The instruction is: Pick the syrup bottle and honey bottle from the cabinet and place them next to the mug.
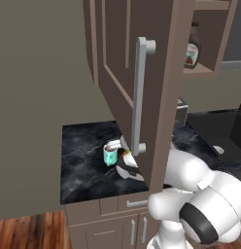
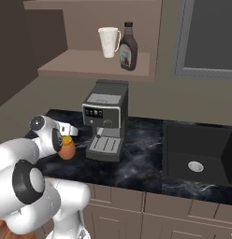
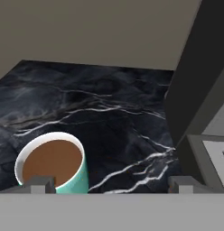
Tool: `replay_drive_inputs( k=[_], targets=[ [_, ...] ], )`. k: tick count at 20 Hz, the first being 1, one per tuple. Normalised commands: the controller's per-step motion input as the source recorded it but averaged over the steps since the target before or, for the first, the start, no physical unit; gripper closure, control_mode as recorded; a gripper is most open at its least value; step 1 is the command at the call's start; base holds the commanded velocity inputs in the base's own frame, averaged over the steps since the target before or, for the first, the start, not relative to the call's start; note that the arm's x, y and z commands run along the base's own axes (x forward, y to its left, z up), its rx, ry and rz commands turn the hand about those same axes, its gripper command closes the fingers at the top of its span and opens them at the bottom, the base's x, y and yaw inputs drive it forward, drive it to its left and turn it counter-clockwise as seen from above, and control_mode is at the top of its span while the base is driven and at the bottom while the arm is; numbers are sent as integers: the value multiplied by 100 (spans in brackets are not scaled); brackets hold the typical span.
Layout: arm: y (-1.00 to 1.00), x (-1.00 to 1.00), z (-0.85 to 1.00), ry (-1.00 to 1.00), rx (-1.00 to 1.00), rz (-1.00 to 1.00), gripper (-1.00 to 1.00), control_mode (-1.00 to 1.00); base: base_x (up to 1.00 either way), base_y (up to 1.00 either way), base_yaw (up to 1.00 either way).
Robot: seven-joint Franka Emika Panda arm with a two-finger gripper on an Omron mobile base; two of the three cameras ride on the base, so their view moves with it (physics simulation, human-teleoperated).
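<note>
Black marble counter [image 3: 109,108], beige wall behind.

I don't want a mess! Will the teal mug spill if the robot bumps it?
Probably, yes. The mug is open-topped and its brown liquid sits close to the rim, so a nudge could slosh it. It looks short and wide, so sliding on the counter seems likelier than tipping.

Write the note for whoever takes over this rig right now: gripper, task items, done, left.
Gripper: open, nothing between the fingers, low over the counter beside the mug.
Honey bottle: by the hand and close to the mug, apparently set down on the counter.
Syrup bottle: upright on the shelf of the cabinet, door open, beside a white pitcher.
Done: honey, it seems.
Left: fetch the syrup bottle and place it next to the mug.
</note>
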Motion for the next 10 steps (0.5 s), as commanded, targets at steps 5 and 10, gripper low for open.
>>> replay_drive_inputs(
  k=[5, 10],
  targets=[
    [0, -1, 24, -2, 0, 0, -100, -100, 0, 0, 0],
    [0, -3, 48, -3, 0, 0, -100, -100, 0, 0, 0]
  ],
)
